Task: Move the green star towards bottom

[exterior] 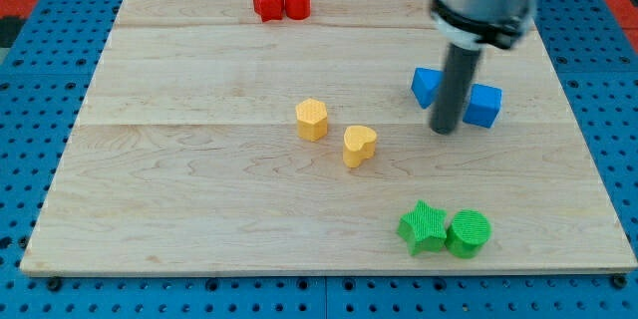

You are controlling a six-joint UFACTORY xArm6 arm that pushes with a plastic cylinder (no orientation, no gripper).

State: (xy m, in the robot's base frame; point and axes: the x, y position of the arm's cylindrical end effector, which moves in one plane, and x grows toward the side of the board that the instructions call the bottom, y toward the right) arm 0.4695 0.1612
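The pale wooden board (199,209) has light brown stripes of grain. Around it is a blue metal table with rows of small dark holes (30,60). The green star block (423,226) and green round block (469,232) are bright green. Two red blocks (281,2) are red. The yellow heart block (359,145) and other yellow block (312,119) are yellow. Two blue blocks (484,106) are blue. The dark rod (454,90) is black.
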